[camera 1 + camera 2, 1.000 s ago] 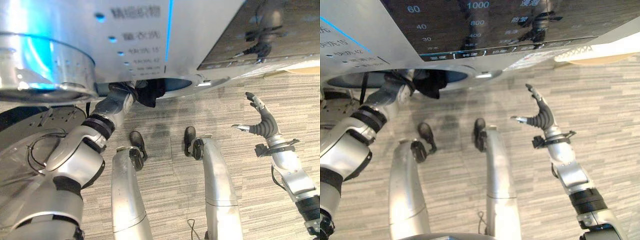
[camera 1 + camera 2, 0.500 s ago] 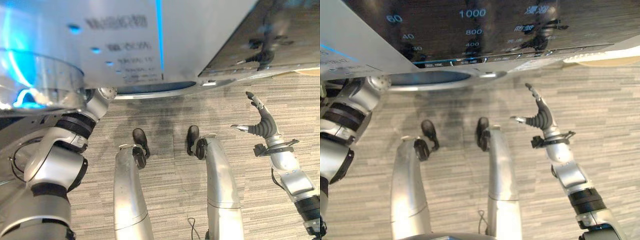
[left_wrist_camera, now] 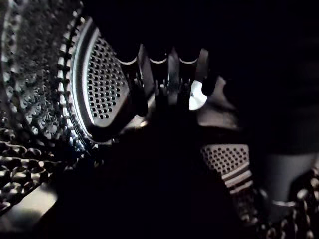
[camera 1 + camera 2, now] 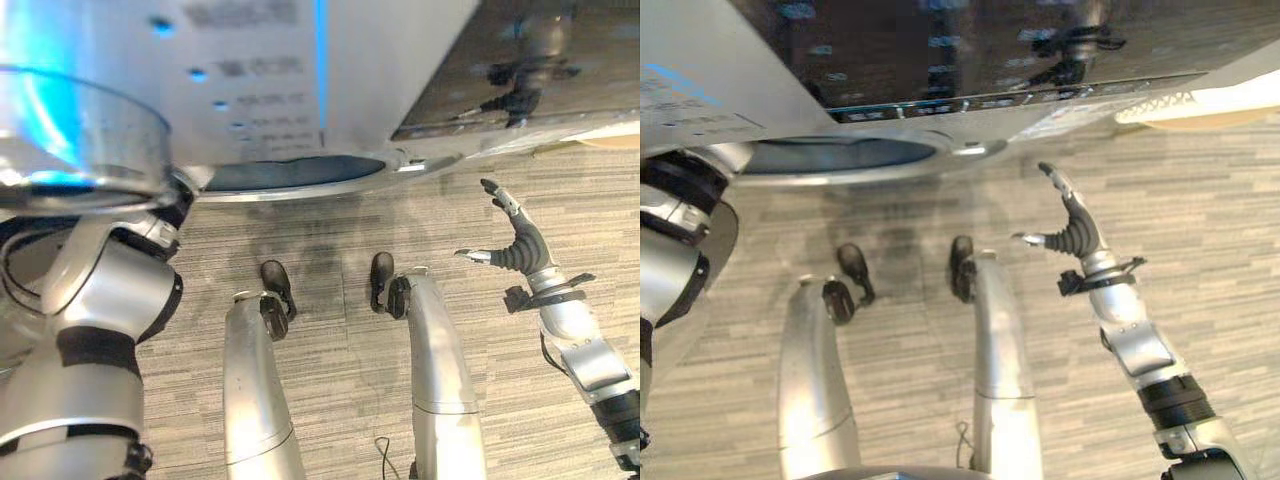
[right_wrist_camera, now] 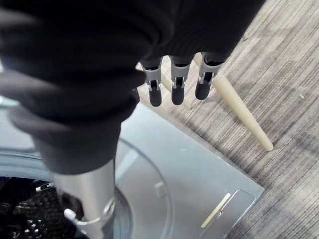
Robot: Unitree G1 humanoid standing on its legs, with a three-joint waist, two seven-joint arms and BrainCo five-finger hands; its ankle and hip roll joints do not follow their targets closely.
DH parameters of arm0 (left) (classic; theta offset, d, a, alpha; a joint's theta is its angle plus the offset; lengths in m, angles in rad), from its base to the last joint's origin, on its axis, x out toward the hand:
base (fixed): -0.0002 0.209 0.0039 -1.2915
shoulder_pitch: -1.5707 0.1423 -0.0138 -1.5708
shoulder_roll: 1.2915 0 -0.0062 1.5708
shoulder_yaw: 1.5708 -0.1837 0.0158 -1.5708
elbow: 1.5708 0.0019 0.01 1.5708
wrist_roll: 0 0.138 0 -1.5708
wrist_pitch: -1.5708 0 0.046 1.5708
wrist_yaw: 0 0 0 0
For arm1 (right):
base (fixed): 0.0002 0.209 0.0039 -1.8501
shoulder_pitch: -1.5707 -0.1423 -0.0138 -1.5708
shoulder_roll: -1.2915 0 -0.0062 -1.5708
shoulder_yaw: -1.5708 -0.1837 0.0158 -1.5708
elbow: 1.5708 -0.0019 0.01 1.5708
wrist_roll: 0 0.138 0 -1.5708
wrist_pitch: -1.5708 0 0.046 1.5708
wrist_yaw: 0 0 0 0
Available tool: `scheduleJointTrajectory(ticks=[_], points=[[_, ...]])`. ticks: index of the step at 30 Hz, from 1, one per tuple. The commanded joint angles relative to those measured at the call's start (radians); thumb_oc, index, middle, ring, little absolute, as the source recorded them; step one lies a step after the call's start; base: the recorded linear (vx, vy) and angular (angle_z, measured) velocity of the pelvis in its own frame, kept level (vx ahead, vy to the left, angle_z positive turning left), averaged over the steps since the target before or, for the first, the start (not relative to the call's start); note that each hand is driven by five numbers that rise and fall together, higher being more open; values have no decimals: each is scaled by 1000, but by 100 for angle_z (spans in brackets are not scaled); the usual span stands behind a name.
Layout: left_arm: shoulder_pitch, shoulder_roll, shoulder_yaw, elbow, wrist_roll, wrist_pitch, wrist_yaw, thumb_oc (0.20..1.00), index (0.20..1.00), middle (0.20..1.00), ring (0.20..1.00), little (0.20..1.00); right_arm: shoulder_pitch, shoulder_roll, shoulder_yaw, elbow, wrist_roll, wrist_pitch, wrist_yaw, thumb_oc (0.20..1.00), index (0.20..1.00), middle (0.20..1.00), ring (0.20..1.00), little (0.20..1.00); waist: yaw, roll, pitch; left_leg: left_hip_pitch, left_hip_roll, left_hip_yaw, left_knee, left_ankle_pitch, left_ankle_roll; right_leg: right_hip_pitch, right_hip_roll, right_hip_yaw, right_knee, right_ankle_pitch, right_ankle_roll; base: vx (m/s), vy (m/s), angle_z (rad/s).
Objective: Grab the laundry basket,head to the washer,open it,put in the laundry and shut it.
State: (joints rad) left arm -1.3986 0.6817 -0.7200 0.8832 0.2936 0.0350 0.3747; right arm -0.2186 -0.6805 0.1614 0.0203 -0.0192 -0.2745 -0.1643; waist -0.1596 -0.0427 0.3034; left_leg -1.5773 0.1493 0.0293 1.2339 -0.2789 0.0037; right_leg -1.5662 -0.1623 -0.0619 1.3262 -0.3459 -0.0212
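**Left arm reaching into the washer drum, right hand hanging open beside the machine**

The left arm is reaching under the washer's (image 4: 300, 70) control panel and into its round door opening (image 4: 290, 172), so the head views are hiding the hand itself. In the left wrist view the left hand (image 3: 169, 74) is sitting deep inside the perforated steel drum (image 3: 99, 84), its fingers (image 3: 151, 74) pointing in a row toward the drum wall just past them; the light is too dim to say whether they are curled or straight, or whether any cloth is in them. Laundry cannot be made out in the dark around the hand.

The right hand (image 4: 1065, 225) is hanging in the air well to the side of the door opening, above the striped carpet floor (image 4: 1200, 230), fingers spread and relaxed, thumb apart, holding nothing. Its wrist view is showing its fingers (image 5: 175, 82) straight, and past them the washer's grey front and a pale wooden leg (image 5: 241, 114) slanting on the carpet.
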Motion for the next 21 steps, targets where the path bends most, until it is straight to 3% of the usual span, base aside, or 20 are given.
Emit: scheduleJointTrajectory(ticks=[1,5,7,10,14,16,17,19,21], points=[[33,-35,62,16,65,-3,2,1000,1000,1000,1000,1000,10,27,-12,-20,27,-26,-1,1000,1000,1000,1000,1000,-11,27,-75,58,4,-36,16,-76,25,98,20,17,-133,38,56,-44,14,5],[130,-29,122,-58,48,-35,27,1000,1000,1000,1000,1000,10,37,-8,-18,24,-30,-6,1000,1000,1000,1000,1000,-1,19,-78,101,-3,-35,-18,-70,21,144,11,5,-162,31,54,-48,7,8],[342,-43,236,-231,-44,-101,38,1000,1000,1000,1000,1000,13,64,3,1,-5,-18,-29,1000,1000,1000,1000,1000,24,16,-89,194,-16,-39,-98,-51,11,231,-2,-16,-222,33,57,-86,16,17],[480,-77,293,-302,-94,-135,17,1000,1000,1000,1000,1000,19,73,14,28,-13,-6,-31,1000,1000,1000,1000,1000,32,17,-88,273,-23,-29,-169,-32,6,301,-6,-25,-282,46,59,-50,32,18],[809,-185,353,-378,-191,-207,-77,1000,1000,1000,1000,1000,38,123,46,179,-47,17,-31,1000,1000,1000,1000,1000,56,15,-98,493,-40,-13,-390,29,-11,489,-13,-52,-467,103,77,-41,57,15],[814,-185,355,-381,-191,-206,-78,1000,1000,1000,1000,1000,38,123,49,182,-48,15,-32,1000,1000,1000,1000,1000,54,13,-92,507,-40,-11,-401,33,-11,503,-13,-52,-476,107,78,9,35,1],[960,-211,365,-377,-192,-227,-111,1000,1000,1000,1000,1000,55,143,64,275,-72,27,-31,1000,1000,1000,1000,1000,69,10,-100,642,-58,-7,-537,65,-14,632,-17,-70,-600,145,90,33,24,7],[963,-211,367,-378,-192,-227,-111,1000,1000,1000,1000,1000,54,143,66,276,-73,26,-32,1000,1000,1000,1000,1000,67,9,-95,654,-58,-6,-545,68,-14,643,-17,-71,-607,147,90,33,16,12],[1095,-234,399,-372,-231,-251,-127,1000,1000,1000,1000,1000,90,159,70,357,-88,35,-32,1000,1000,1000,1000,1000,76,3,-96,805,-79,0,-677,104,-20,791,-18,-89,-736,192,104,57,22,16]])
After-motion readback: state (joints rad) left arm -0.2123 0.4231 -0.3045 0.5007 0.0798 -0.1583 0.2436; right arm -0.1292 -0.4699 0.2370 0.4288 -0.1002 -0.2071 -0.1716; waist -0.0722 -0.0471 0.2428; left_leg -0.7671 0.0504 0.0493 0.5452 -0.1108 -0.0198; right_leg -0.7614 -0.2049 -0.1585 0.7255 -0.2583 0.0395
